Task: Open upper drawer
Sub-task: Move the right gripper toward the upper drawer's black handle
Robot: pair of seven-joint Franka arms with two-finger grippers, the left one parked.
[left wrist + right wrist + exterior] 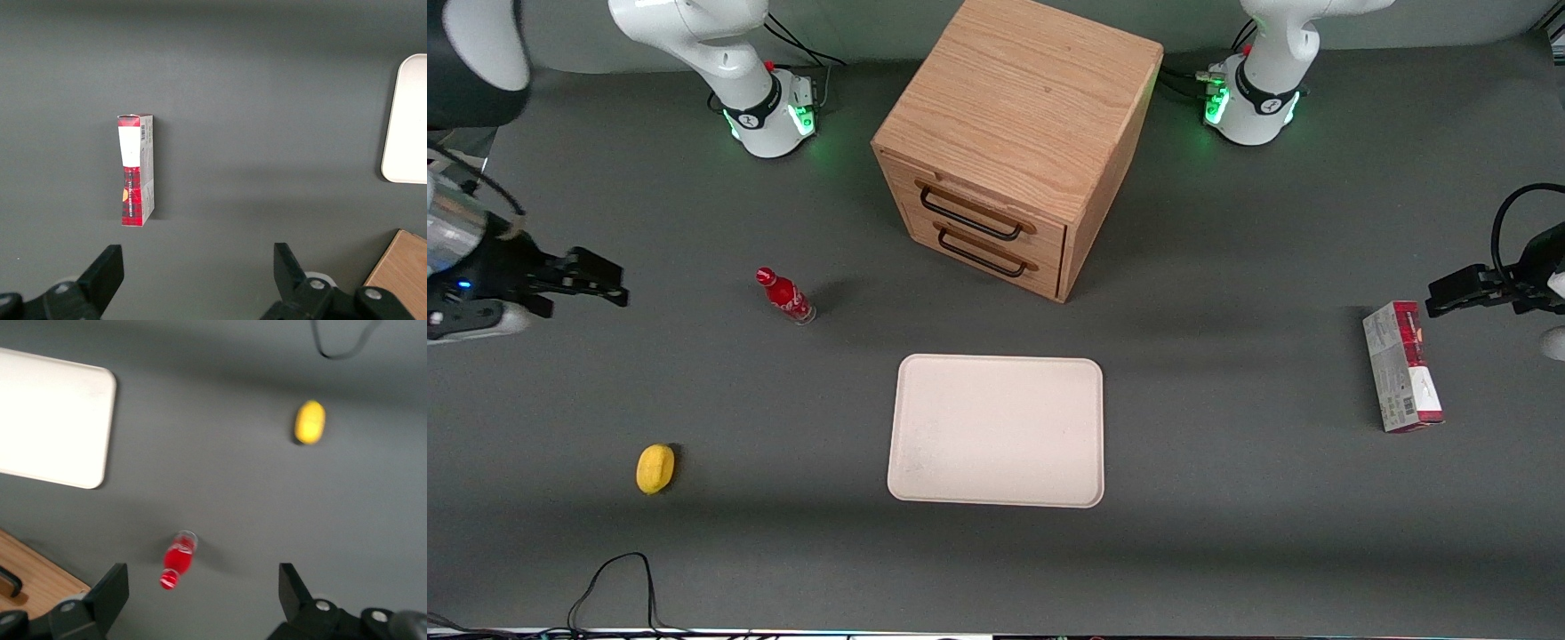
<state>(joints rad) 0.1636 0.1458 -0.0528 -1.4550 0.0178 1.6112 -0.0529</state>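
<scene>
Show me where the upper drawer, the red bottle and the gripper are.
upper drawer (996, 216): front view, its wooden front.
red bottle (784, 295): front view, its body.
gripper (203, 587): right wrist view, between its open fingers.

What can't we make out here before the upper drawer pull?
- Upper drawer: shut, so its inside is hidden in the front view.
- Cabinet: only a corner shows in the right wrist view, cut off by the edge.
- Gripper, open, toward the working arm's end: its arm is cut off by the front view's edge.

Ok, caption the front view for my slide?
Upper drawer shut; open tool high near the working arm's end of the table.
</scene>
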